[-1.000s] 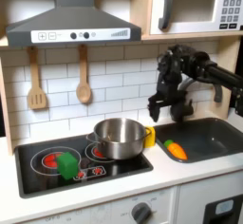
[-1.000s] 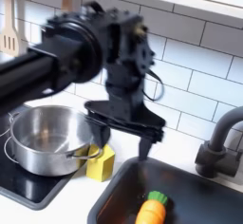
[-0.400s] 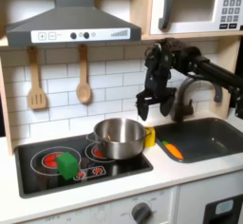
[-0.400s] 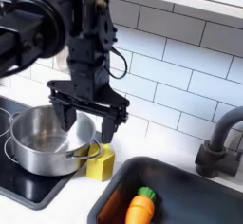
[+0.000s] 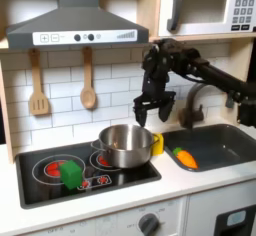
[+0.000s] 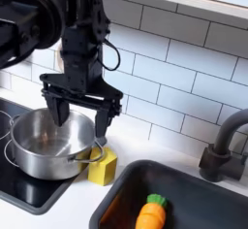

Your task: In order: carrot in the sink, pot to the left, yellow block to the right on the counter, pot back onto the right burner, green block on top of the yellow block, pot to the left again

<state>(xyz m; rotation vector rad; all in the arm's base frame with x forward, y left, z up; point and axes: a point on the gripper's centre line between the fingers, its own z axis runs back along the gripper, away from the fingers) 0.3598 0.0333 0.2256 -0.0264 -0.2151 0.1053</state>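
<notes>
Steel pot (image 5: 126, 144) (image 6: 46, 143) sits on the right burner (image 5: 108, 160) with the gripper (image 5: 153, 111) (image 6: 77, 116) above it, jaws open and empty, the carrot (image 5: 184, 158) (image 6: 149, 213) in the sink (image 5: 225, 145) (image 6: 199, 206) beside it.

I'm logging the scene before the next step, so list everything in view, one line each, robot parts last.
pot: one, shiny steel, on the right burner of the black cooktop
green block: one, green, on the cooktop at the first exterior view's left of the pot
yellow block: one, yellow, on the cream counter between pot and sink
carrot: one, orange with green top, lying in the sink
sink: one, dark grey, at the first exterior view's right
faucet: one, dark, behind the sink
wooden utensils: two, tan, hanging on the tiled wall
range hood: one, grey, above the cooktop
microwave: one, upper right in the first exterior view
gripper: one, black, open, above the pot's rim
</notes>
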